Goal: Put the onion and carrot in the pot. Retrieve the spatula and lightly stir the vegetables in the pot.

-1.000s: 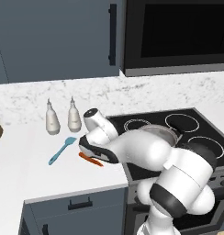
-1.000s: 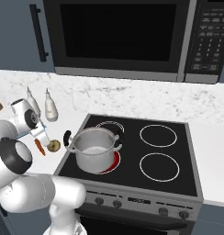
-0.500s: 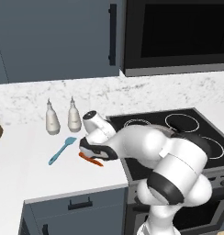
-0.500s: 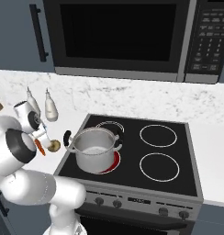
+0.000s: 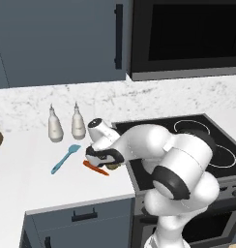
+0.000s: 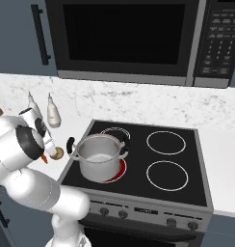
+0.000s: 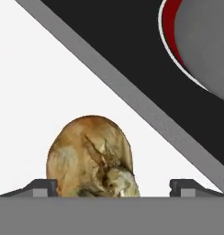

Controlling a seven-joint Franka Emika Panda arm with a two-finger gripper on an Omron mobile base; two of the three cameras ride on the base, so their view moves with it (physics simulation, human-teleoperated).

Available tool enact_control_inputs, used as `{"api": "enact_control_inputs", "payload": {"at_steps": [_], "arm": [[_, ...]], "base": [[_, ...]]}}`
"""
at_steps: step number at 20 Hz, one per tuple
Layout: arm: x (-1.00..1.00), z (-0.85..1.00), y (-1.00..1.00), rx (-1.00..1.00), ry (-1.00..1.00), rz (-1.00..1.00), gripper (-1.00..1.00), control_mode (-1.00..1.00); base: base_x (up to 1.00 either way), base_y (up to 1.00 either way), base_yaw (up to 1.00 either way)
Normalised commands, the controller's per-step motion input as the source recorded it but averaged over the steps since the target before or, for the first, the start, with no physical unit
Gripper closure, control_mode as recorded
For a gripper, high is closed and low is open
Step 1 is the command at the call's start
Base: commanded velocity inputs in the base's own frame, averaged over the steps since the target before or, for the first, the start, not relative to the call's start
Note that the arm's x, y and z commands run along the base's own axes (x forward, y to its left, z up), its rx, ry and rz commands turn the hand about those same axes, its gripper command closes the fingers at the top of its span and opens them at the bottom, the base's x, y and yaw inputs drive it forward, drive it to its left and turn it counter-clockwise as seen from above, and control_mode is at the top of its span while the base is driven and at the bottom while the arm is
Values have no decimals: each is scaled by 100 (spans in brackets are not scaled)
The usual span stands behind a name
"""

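Hand low over the onion on the white tabletop, just left of the stove.

The hand (image 7: 113, 186) has its fingers (image 7: 40, 187) spread wide, with the onion (image 7: 92, 157) sitting between them on the tabletop (image 7: 36, 82), nearer the left tip; no contact can be made out. From the left base camera the onion (image 5: 113, 166) is mostly hidden under the hand (image 5: 101, 158), and the carrot (image 5: 96, 168) lies just beside it, long axis running diagonally, its upper-left end in plain view. The spatula (image 5: 65, 158) lies apart to the left, head pointing toward the two bottles (image 5: 55, 126). The pot (image 6: 99, 157) stands on the front left burner of the stove (image 6: 138, 164).
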Motion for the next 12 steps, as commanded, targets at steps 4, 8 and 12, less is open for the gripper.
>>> {"api": "enact_control_inputs", "payload": {"at_steps": [4,8,12], "arm": [[18,-17,0,0,0,0,-100,-100],[1,-19,-3,0,0,-2,-100,-100],[-4,-26,-28,0,0,-6,-100,-100]], "base": [[0,0,0],[0,0,0],[0,0,0]]}}
